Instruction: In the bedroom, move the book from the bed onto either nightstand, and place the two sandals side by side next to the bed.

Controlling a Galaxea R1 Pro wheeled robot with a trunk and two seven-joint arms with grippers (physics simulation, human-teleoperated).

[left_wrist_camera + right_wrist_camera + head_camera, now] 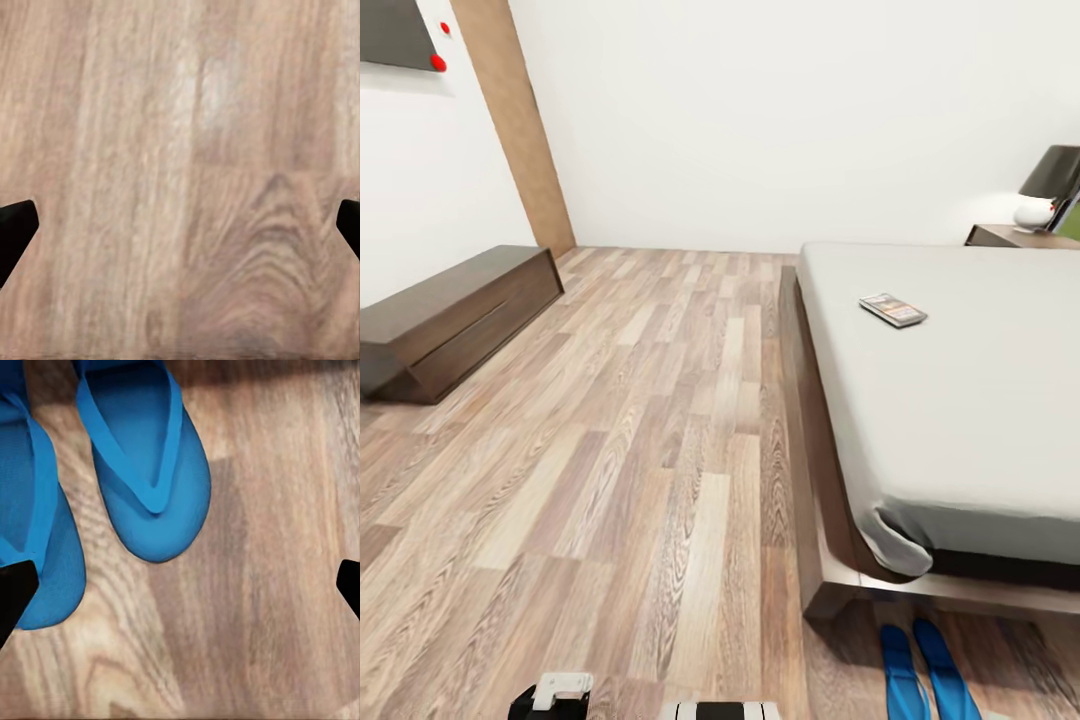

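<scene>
Book (pixel 893 309) on bed (pixel 960 400)

1. We only get the top halves of the sandals (pixel 920 670); the bottom edge crops them.
2. The book (pixel 893 309) cover's too tiny to read.
3. Lamp (pixel 1052 185) and nightstand (pixel 1015 236) run off at the upper right.

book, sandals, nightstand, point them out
book (pixel 893 310), head view, middle of its cover
sandals (pixel 154 472), right wrist view, sole of one sandal
nightstand (pixel 1000 237), head view, bare part of its top
</scene>
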